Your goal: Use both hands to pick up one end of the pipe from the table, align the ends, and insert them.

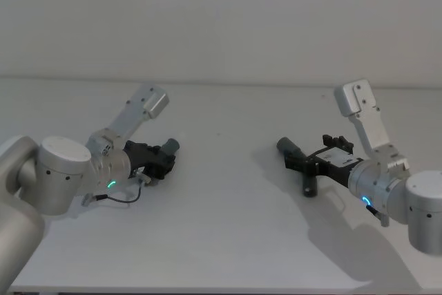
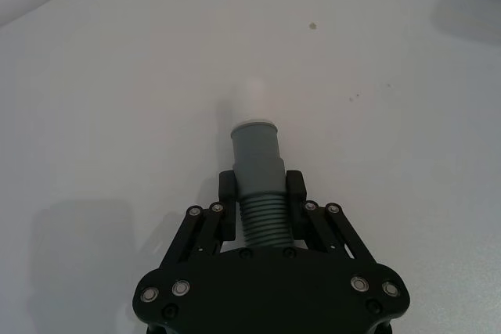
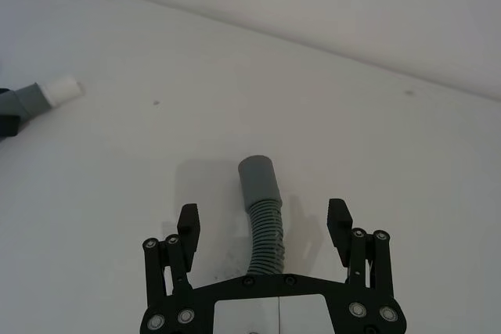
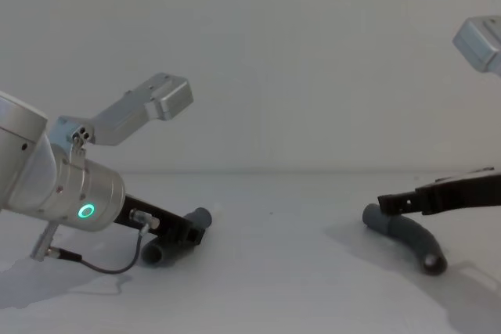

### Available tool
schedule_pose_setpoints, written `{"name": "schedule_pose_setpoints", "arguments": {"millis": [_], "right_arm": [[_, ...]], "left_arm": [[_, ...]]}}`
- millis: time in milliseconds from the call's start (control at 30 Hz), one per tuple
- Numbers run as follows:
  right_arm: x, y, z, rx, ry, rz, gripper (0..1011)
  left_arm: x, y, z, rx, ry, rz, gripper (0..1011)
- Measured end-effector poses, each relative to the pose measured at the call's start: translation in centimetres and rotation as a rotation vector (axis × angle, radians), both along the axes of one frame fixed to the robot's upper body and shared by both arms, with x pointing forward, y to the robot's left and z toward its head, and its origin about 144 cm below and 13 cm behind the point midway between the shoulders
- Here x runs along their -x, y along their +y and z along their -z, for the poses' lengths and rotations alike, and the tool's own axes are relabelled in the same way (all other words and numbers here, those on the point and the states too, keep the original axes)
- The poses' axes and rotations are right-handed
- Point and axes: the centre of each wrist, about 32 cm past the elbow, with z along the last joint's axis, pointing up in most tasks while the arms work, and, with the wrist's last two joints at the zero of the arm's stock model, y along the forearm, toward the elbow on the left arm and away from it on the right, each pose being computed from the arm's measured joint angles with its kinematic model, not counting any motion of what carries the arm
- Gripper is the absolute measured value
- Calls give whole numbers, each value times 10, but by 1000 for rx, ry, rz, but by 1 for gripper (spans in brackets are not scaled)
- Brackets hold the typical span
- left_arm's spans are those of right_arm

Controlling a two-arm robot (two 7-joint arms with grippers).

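Left claw (image 2: pixel 261 185) is clamped tight on the white-tipped piece (image 2: pixel 257 154), low at the left of the worktop (image 1: pixel 228 240). Still resting, not lifted. Right claw (image 3: pixel 263 220), at the worktop's right, gapes wide astride the collared piece (image 3: pixel 264 240), holding nothing. Grasping step, I'd judge: next it must close on the ribbing, then both lift and line tip (image 2: pixel 250 98) with collar (image 3: pixel 258 181). Worktop matte white; plain pale wall (image 1: pixel 221 18) beyond it.
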Motion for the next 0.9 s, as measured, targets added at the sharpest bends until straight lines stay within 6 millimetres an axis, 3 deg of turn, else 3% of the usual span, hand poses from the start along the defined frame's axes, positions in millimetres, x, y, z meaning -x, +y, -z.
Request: {"name": "schedule_pose_setpoints", "arguments": {"millis": [900], "right_arm": [[-12,-1,0,5,116,-12,1001]], "left_arm": [[0,0,0,0,0,0,366]]}}
